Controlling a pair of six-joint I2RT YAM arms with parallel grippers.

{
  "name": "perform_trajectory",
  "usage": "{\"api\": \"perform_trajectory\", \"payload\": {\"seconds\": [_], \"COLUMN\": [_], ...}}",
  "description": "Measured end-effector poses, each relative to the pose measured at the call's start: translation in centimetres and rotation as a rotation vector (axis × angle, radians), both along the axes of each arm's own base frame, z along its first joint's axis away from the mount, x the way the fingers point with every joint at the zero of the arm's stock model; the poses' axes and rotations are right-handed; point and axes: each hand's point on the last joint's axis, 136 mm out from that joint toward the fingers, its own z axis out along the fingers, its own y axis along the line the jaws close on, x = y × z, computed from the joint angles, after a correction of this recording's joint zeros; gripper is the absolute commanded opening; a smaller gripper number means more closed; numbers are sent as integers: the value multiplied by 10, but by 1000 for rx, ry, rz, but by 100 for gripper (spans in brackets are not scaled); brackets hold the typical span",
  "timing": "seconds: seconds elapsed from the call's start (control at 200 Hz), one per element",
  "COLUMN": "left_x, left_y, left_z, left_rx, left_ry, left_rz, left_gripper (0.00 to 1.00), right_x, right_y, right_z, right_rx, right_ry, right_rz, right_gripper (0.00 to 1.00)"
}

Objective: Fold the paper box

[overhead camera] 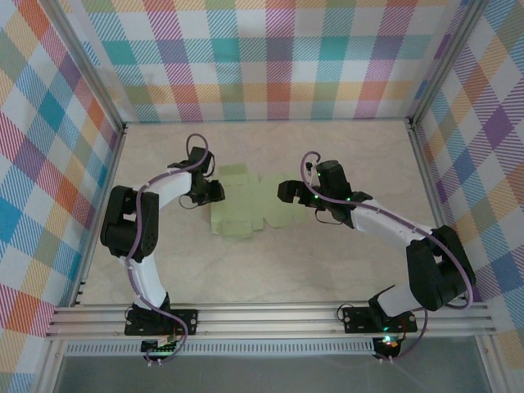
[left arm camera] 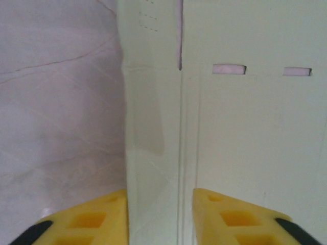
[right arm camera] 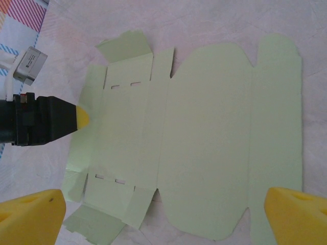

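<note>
The paper box (overhead camera: 250, 205) is a pale green flat sheet with creases, slots and rounded flaps, lying mid-table. My left gripper (overhead camera: 214, 191) is at the sheet's left edge. In the left wrist view (left arm camera: 159, 196) its yellow fingers (left arm camera: 92, 217) straddle a narrow, slightly raised edge strip of the sheet (left arm camera: 245, 132), with the jaws partly closed and still apart. From the right wrist view, the left fingertip (right arm camera: 80, 117) rests on that edge. My right gripper (overhead camera: 282, 191) hovers over the sheet's right side, wide open (right arm camera: 163, 196) above the sheet (right arm camera: 204, 138), holding nothing.
The pale tabletop (overhead camera: 270, 270) is ringed by an aluminium frame (overhead camera: 270, 319) and checked cloth walls (overhead camera: 270, 57). Small end flaps (right arm camera: 97, 224) of the sheet stick up a little at its corners.
</note>
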Motion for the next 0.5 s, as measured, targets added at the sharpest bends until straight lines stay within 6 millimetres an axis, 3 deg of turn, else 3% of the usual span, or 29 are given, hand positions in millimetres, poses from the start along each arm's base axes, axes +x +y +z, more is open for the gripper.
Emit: {"api": "perform_trajectory", "payload": {"seconds": [0.27, 0.5], "left_x": [-6, -3], "left_y": [-10, -26], "left_z": [-7, 1], "left_rx": [-74, -166], "left_ry": [13, -16], "left_rz": [7, 31], "left_gripper": [11, 0], "right_x": [1, 1], "right_y": [-2, -5], "right_z": [0, -2], "right_rx": [-7, -14], "right_ry": [-2, 6], "right_rz": [-8, -17], "right_gripper": [100, 100]}}
